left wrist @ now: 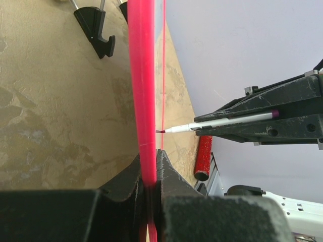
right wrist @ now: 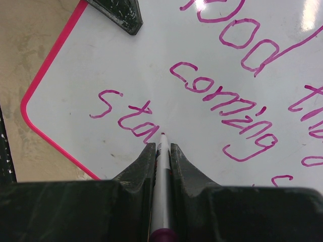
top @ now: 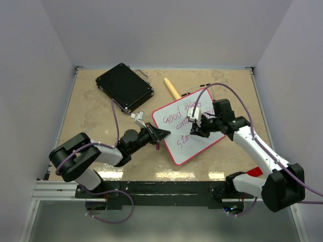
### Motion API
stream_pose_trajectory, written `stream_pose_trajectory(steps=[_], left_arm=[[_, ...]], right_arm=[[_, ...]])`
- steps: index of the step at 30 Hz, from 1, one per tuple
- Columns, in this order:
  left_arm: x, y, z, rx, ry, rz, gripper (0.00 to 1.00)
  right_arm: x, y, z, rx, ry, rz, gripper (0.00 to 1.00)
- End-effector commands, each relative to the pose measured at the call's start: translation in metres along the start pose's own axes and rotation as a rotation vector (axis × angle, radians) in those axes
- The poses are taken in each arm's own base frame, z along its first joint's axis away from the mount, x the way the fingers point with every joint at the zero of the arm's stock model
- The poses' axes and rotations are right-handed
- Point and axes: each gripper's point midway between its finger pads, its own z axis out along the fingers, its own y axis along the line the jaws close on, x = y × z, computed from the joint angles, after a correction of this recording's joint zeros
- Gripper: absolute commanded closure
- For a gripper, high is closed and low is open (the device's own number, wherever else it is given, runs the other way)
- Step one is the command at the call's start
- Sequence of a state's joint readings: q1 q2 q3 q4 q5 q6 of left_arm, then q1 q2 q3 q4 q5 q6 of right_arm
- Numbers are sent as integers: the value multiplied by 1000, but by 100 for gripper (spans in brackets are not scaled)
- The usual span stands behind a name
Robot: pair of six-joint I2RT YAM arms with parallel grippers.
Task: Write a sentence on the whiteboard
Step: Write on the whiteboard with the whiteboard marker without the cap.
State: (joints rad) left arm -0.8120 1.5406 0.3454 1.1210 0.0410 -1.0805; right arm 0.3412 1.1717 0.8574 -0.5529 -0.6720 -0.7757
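The board (top: 177, 150), red-rimmed and turned askew, sits right of centre on the table (top: 101, 131). The left gripper (top: 160, 135) is clamped narrowly on the rim midway along the board's left edge; in the left wrist view its jaws (left wrist: 150, 166) pinch the red edge, seen end-on. The right gripper (top: 194, 132) is over the middle of the board, closed tight around a marker (right wrist: 161, 201), whose tip touches the white surface. The sentence (right wrist: 222, 106), in pink-purple script, reads "Good" with a partly hidden second word on the top line, "coming" on the second and "sta" on the third, with the tip resting just after the last letter. A black case (top: 124, 86) lies far left, a tan stick (top: 171, 88) just beyond the board, and a red tube (top: 255, 172) near right.
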Motion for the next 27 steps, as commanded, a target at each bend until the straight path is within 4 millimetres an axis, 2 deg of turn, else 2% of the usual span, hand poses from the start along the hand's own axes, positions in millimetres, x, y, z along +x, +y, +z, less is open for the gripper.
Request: stream_pose_trajectory(steps=[1,14,27], left_arm=[[-21,-36,0,141,-79,54,100],[-19,-34,1,141,-76,51,100],[-20,-36,1,144,-74,54,100]], right_arm=[[7,6,1,-25,25,-15,100],[18,15,0,-55,70,-14,100],[2,-20,-7,121,50,-12,100]])
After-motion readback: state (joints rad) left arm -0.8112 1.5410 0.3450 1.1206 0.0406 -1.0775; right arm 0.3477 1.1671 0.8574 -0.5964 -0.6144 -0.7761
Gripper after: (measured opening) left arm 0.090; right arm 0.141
